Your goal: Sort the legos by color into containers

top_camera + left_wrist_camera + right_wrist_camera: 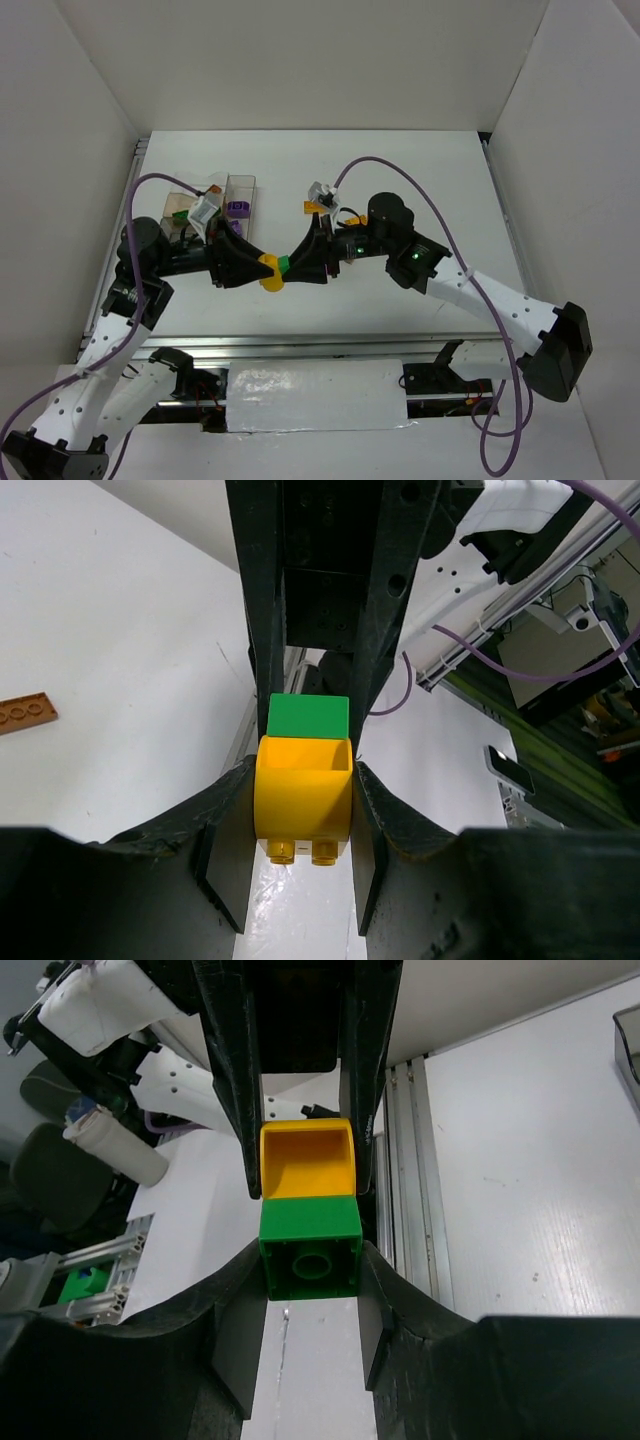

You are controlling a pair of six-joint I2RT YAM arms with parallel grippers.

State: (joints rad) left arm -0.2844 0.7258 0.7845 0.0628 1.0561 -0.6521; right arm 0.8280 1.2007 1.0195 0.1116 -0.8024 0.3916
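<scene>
From above, my two arms meet over the near middle of the white worktop (420, 180). My left pincer (262, 270) is clamped on a yellow brick (268, 271). My right pincer (291, 266) is clamped on a green brick (284, 263). The two bricks touch end to end, held above the surface. The containers (243, 182) sit behind my left arm at the far left, well apart from this pair. A purple brick (238, 209) lies in the narrow one.

Through my left wrist camera, the yellow brick (303, 798) sits squeezed between my two dark fingers, studs toward the lens. The green brick (308, 717) is joined to its far end, and the other arm's fingers close on it. An orange plate (25, 712) lies flat on the worktop off to the left.

Through my right wrist camera the order flips. The green brick (310, 1248) is gripped between my fingers with its hollow underside facing me. The yellow brick (307, 1160) is pressed against its far side.
</scene>
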